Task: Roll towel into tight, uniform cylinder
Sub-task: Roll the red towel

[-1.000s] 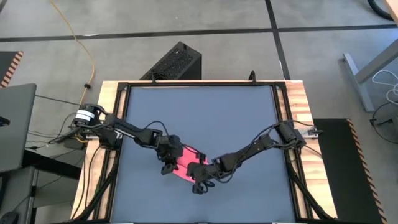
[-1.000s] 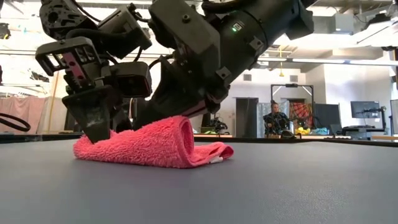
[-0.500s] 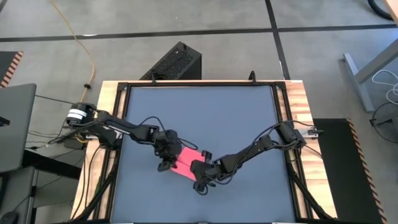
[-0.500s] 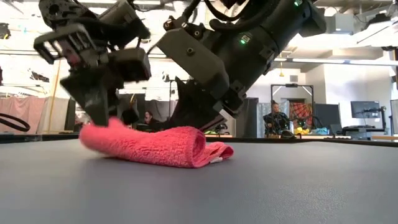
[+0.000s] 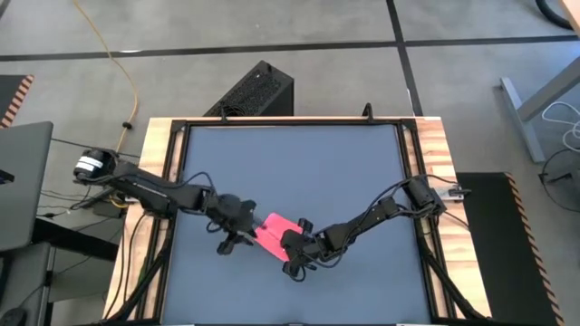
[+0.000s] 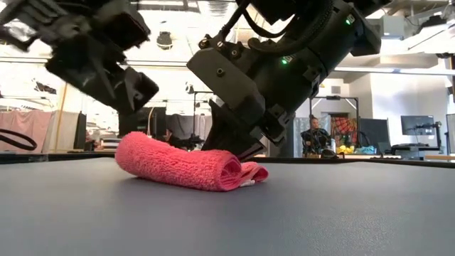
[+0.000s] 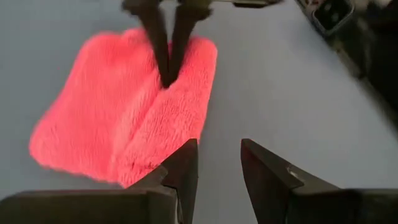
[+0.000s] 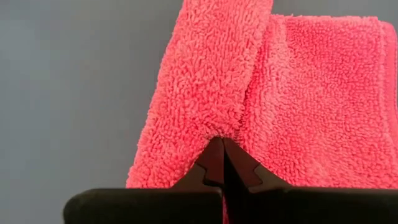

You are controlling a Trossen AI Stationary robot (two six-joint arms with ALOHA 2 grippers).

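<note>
A dark grey table [image 5: 299, 154] with a wooden rim is seen. One small pink towel [image 5: 275, 232] is laid flat on it, partly rolled, near the table's middle.

The left gripper [image 6: 106, 71] is smeared by motion blur and cut off at the low view's top edge. Behind the towel [image 6: 181, 165], at its far side, is the right gripper [image 6: 238, 146], whose fingertips are buried in folds.
</note>
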